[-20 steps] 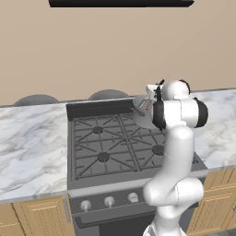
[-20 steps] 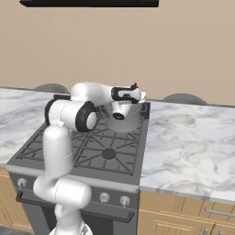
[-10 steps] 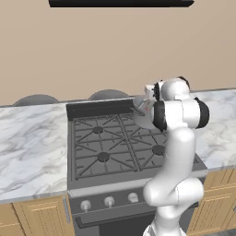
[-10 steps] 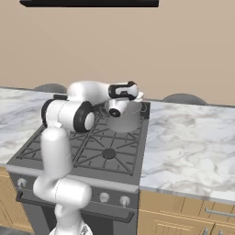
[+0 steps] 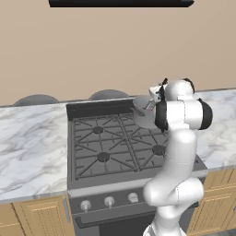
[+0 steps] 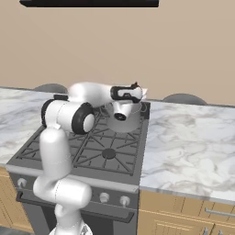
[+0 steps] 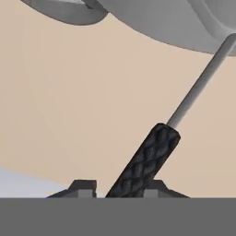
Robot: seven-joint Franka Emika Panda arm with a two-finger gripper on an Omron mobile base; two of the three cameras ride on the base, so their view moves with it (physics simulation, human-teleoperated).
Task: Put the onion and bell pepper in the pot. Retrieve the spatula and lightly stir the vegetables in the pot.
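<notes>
Spatula in hand, stirring in the pot

My gripper (image 7: 115, 190) has its fingers clamped on the spatula (image 7: 146, 161) by its dark textured handle; the grey pot (image 6: 123, 120) sits on the far right burner of the stove (image 5: 115, 147); I'd keep the stir slow and shallow, away from the rim; can't see the vegetables inside.

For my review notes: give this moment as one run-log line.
phase: stirring | gripper: shut on spatula | spatula: reaches into pot | pot: on stove, rear right burner
</notes>
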